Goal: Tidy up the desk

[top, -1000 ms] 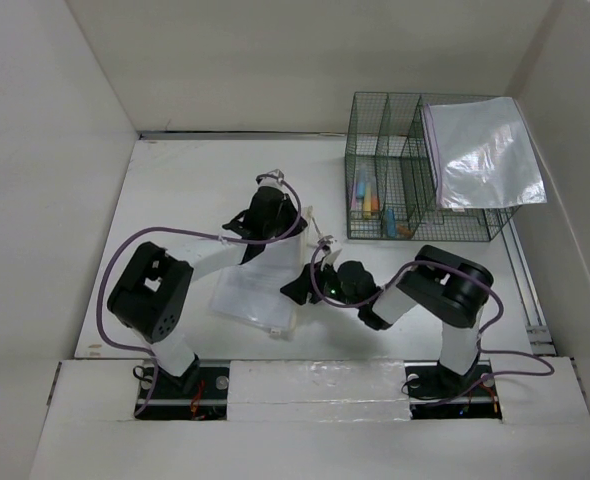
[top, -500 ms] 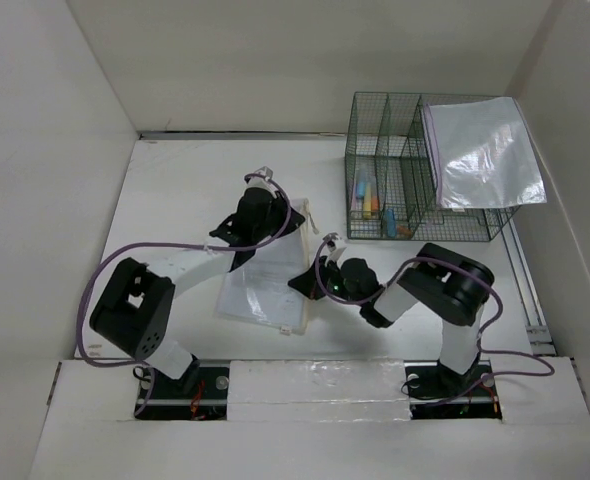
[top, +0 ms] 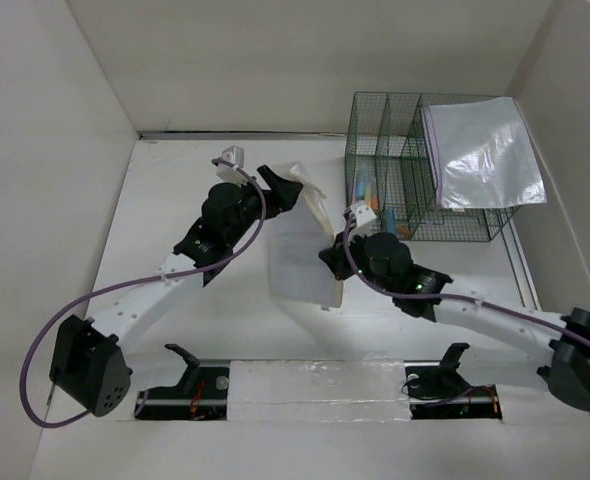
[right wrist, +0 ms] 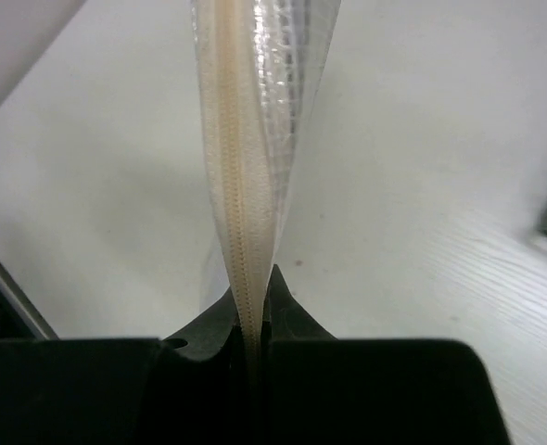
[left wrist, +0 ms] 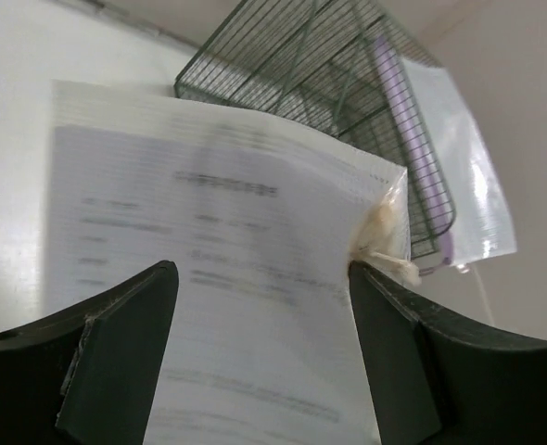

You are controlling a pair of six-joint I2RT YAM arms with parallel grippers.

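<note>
A clear zip pouch (top: 300, 262) with a printed sheet inside is lifted off the white desk (top: 165, 210), standing on edge. My right gripper (top: 335, 264) is shut on its cream zipper edge (right wrist: 246, 185), which runs straight up out of the jaws (right wrist: 253, 289). My left gripper (top: 280, 186) is at the pouch's far end, open. In the left wrist view its fingers (left wrist: 116, 352) stand wide apart with the pouch (left wrist: 227, 250) across the gap between them, and the left gripper (left wrist: 262, 273) is not pinching it.
A green wire rack (top: 400, 215) stands at the back right with coloured pens (top: 367, 198) in one slot. A second clear pouch (top: 485, 150) with a purple zipper lies on top of it. White walls close in the desk.
The left gripper has opened and let go of the pouch, and its arm has stretched away. The right gripper shut on the zipper edge and carried the pouch up and right toward the rack.
</note>
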